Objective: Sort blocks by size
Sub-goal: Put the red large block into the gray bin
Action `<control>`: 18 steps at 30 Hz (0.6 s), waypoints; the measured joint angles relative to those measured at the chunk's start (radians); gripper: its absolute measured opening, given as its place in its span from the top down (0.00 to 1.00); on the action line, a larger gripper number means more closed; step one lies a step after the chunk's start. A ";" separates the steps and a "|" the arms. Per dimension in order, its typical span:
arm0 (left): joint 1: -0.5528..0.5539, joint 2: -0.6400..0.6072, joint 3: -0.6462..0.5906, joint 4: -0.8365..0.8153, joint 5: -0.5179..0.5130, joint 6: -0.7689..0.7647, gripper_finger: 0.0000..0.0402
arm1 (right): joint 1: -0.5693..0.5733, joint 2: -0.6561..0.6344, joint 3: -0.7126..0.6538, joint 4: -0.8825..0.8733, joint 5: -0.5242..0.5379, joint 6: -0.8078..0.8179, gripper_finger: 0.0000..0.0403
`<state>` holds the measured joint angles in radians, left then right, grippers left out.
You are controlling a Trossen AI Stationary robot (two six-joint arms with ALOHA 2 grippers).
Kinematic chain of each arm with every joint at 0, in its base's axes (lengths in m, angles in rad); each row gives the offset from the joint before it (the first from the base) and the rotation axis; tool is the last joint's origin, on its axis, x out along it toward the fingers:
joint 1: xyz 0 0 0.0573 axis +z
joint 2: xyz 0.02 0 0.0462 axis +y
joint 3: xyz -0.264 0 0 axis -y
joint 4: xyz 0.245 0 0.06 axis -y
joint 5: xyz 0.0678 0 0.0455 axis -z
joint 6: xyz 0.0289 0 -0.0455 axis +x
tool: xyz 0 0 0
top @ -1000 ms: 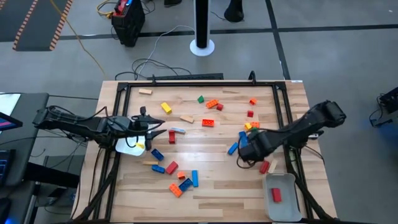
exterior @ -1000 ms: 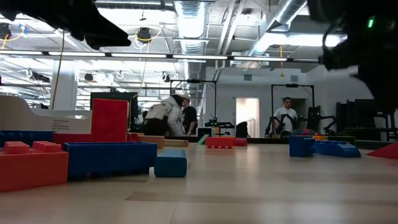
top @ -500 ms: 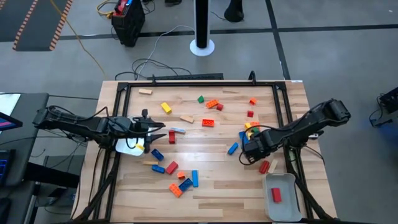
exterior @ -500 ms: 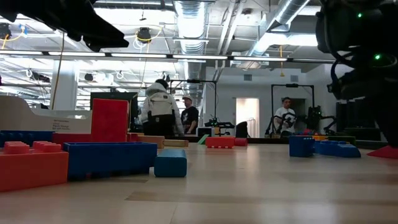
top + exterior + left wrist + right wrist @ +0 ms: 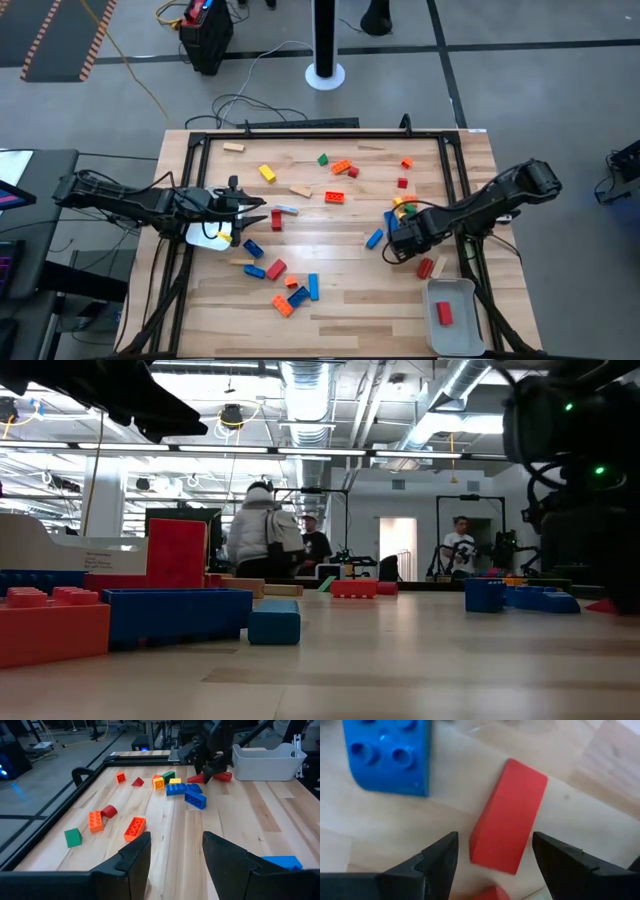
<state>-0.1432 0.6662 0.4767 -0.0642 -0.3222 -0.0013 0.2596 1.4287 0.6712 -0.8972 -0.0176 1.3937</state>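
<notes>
My right gripper (image 5: 402, 243) has crept toward the right-hand cluster; jaws apart over a red block (image 5: 509, 816) lying flat there; light, stiff, smooth-sided; I'd pinch its long faces.

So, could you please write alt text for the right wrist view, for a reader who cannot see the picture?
The right gripper hangs open directly above a smooth red block lying on the wooden table, one dark finger on each side of it. A studded blue brick lies flat beside the red block, apart from it.
</notes>
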 joint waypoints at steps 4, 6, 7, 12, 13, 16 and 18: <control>0.000 0.000 0.000 0.000 0.000 0.000 0.57 | -0.026 0.024 0.000 0.040 -0.001 -0.040 0.29; 0.000 0.000 0.000 0.000 0.000 0.000 0.57 | -0.034 0.031 0.000 0.045 -0.001 -0.057 0.30; 0.000 0.000 0.000 0.000 0.000 0.000 0.57 | -0.037 0.031 0.001 0.043 0.002 -0.061 0.31; 0.000 0.000 0.000 -0.007 -0.001 0.001 0.57 | -0.045 0.030 0.001 0.046 0.008 -0.082 0.43; 0.000 0.000 0.000 -0.007 -0.001 0.001 0.57 | -0.045 0.030 0.001 0.046 0.009 -0.085 0.47; 0.000 0.000 0.000 -0.008 -0.001 0.000 0.57 | -0.045 0.028 0.003 0.044 0.015 -0.100 0.58; 0.000 0.000 0.000 -0.008 -0.001 0.000 0.57 | -0.045 0.028 0.004 0.040 0.015 -0.116 0.62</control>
<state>-0.1432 0.6662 0.4767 -0.0719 -0.3229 -0.0010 0.2142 1.4565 0.6757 -0.8574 -0.0025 1.2776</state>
